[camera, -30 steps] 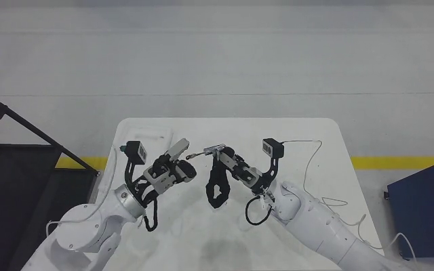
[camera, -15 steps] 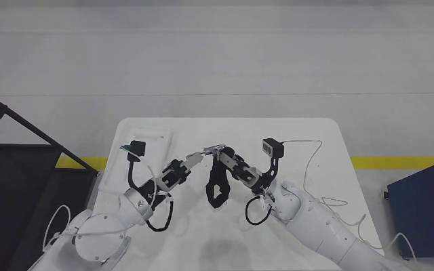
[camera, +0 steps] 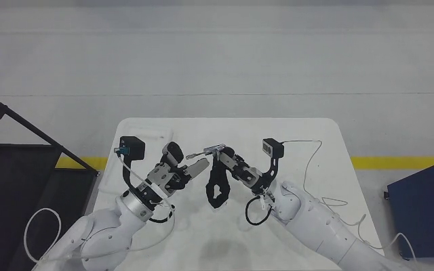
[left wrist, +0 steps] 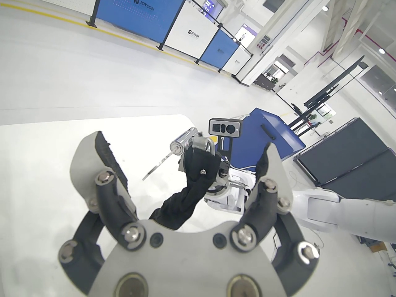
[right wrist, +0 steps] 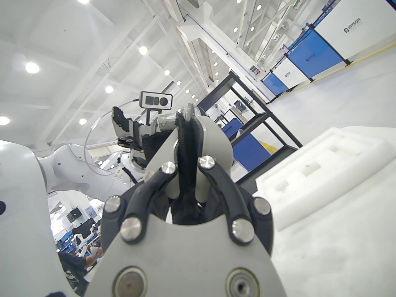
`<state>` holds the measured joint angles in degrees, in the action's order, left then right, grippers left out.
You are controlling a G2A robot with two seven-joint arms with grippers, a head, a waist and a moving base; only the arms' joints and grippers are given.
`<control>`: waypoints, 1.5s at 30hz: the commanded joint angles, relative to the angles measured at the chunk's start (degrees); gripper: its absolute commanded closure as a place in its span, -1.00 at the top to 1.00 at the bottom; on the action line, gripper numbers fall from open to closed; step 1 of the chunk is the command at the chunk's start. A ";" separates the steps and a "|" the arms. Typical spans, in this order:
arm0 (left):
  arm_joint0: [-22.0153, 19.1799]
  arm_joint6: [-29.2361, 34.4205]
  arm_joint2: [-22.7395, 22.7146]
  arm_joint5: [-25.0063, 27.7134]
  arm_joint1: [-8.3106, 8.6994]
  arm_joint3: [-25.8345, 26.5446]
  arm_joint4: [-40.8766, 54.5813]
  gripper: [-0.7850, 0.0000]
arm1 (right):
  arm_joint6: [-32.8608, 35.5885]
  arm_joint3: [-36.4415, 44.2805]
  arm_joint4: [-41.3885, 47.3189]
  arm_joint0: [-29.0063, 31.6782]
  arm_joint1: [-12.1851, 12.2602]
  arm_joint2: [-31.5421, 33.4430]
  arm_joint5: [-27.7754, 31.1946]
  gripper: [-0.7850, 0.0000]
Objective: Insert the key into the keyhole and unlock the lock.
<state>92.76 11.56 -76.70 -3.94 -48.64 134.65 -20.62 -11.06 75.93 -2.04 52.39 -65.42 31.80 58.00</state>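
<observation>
Lock (left wrist: 183, 141): a small silver padlock with a cylindrical metal body and a curved shackle is noted. It is held clear of the tabletop (camera: 291, 135), over its middle, clamped between the black-covered fingers (left wrist: 198, 163) of the right gripper (right wrist: 186, 118). The body is laid roughly level, with the round keyhole face turned toward the left arm's side. Whether the shackle is released cannot be determined.

Key (left wrist: 156, 165): a thin, flat, silver strip is seen projecting from the keyhole face, slanted slightly downward. One end is met at the keyhole; depth of insertion cannot be judged. The outer end is left free and untouched.
</observation>
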 commanded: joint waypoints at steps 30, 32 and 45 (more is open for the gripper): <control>-2.82 -4.08 -7.24 34.13 1.49 -1.97 -41.91 1.00 | 0.00 0.00 0.00 0.00 0.00 0.00 0.00 -1.00; -0.56 -4.13 -8.30 34.70 1.53 -2.72 -42.35 1.00 | 0.00 0.00 0.00 0.00 0.00 0.00 0.00 -1.00; 1.98 -7.42 -9.18 33.57 0.90 -7.52 -45.78 1.00 | 0.00 0.00 0.00 0.00 0.00 0.00 0.00 -1.00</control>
<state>95.29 3.89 -86.31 29.56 -47.68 127.43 -66.04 -11.06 75.93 -2.04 52.39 -65.42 31.80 58.00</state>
